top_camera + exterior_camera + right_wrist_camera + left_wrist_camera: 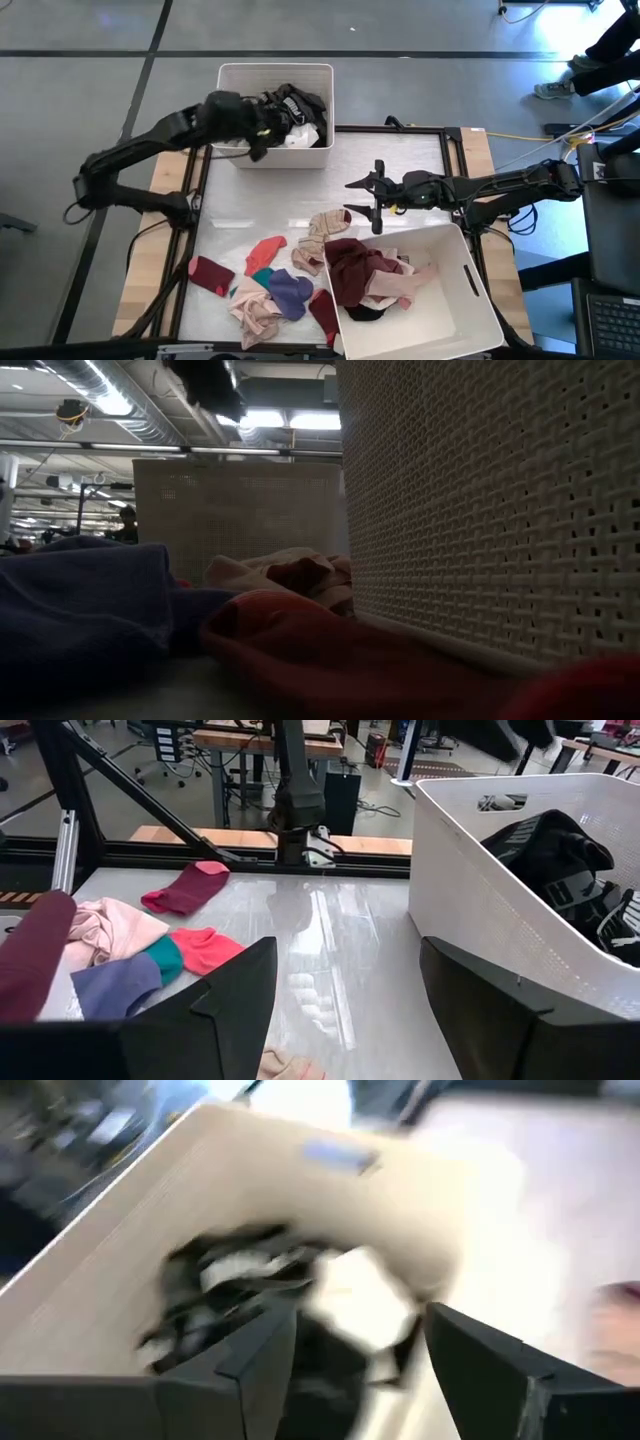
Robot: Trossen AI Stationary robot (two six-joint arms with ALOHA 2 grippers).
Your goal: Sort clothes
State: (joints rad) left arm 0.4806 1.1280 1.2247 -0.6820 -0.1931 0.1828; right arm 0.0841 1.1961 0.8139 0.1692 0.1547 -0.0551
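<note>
Loose clothes (270, 285) in maroon, pink, teal, purple and beige lie in a pile on the table's near left part; the right wrist view shows them too (150, 945). Black and white clothes (300, 115) lie in the far white bin (275, 68). My left gripper (268, 128) hangs open over that bin's left part, with nothing between its fingers (360, 1345). The white and black cloth (350, 1300) seen past them lies in the bin. Maroon and pink clothes (360, 272) lie in the near white bin's left part. My right gripper (352, 198) stands open above the table's middle (345, 1010).
The far bin's perforated wall (500, 900) stands close beside my right gripper. The near bin's wall (480, 510) fills the right of the low view. Bare tabletop (400, 155) lies between the two bins. A black frame (455, 135) borders the table.
</note>
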